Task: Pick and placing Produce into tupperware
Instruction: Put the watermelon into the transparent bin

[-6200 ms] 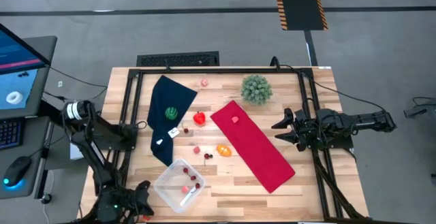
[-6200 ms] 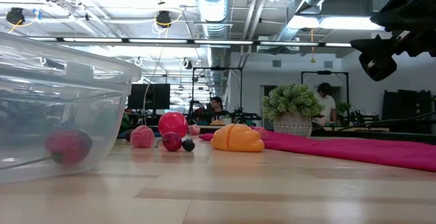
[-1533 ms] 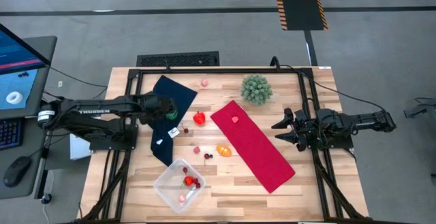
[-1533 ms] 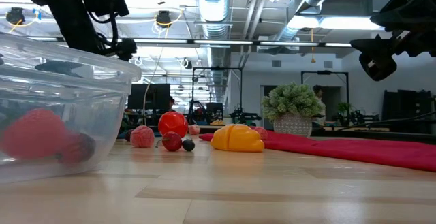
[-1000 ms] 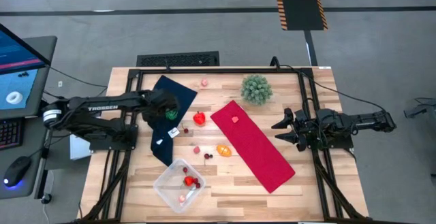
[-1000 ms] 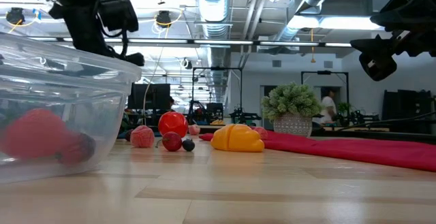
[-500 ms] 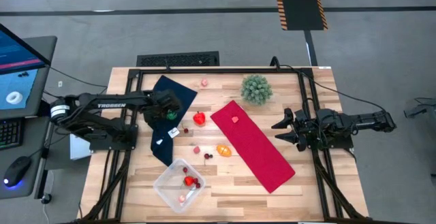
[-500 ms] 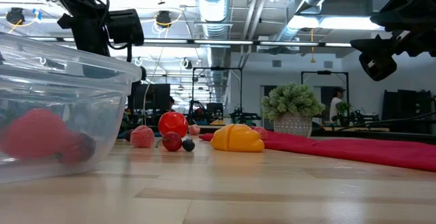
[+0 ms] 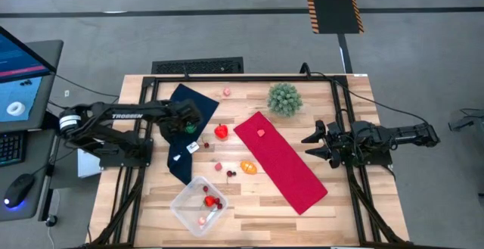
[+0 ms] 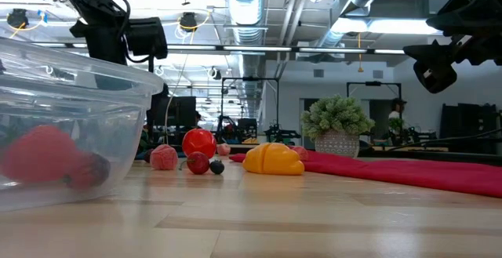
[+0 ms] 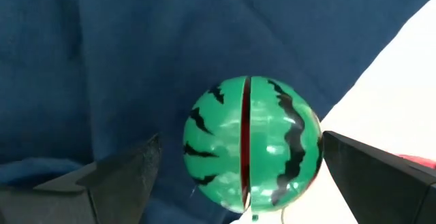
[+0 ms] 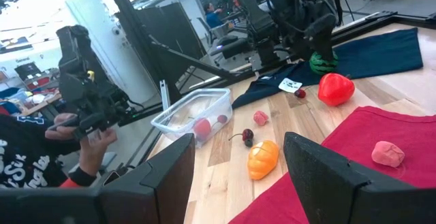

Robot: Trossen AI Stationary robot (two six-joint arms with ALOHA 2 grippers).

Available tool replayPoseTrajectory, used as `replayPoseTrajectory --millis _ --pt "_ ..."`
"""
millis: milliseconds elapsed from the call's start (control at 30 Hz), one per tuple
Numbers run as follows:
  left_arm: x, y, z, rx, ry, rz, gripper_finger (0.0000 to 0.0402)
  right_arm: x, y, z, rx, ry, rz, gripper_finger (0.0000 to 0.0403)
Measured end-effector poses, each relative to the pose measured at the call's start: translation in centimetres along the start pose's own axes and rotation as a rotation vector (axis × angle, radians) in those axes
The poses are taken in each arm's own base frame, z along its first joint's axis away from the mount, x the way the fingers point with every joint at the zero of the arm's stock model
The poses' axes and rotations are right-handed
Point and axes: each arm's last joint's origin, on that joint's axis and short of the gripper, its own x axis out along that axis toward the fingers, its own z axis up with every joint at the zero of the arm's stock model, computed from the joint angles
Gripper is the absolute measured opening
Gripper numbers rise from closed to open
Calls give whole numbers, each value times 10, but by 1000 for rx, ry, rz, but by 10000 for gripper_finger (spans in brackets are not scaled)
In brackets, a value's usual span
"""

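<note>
Left hand [image 11: 242, 183] hangs spread wide and empty right over the toy watermelon [image 11: 251, 144], which lies on the dark blue cloth [image 9: 181, 101] at the surface's far left, well apart from the tupperware [image 9: 199, 205] near the front edge. To do this well, I judge it should descend straight with the ball centred between both fingers, so it is not nudged and rolled across the fabric. Its arm reaches in low from the left side, while the right hand [image 9: 318, 144], partly parted and empty, waits raised beside the right edge.
</note>
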Motion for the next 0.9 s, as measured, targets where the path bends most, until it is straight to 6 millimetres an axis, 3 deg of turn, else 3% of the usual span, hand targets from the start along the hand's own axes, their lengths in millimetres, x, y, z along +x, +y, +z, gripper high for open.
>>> replayPoseTrajectory --millis 267,700,900 --pt "6 -1 3 -2 46 9 389 0 0 0 0 1 0 249" --pt "6 -1 3 16 45 5 300 0 0 0 0 0 0 249" --pt "6 -1 3 32 45 4 291 0 0 0 0 0 0 249"
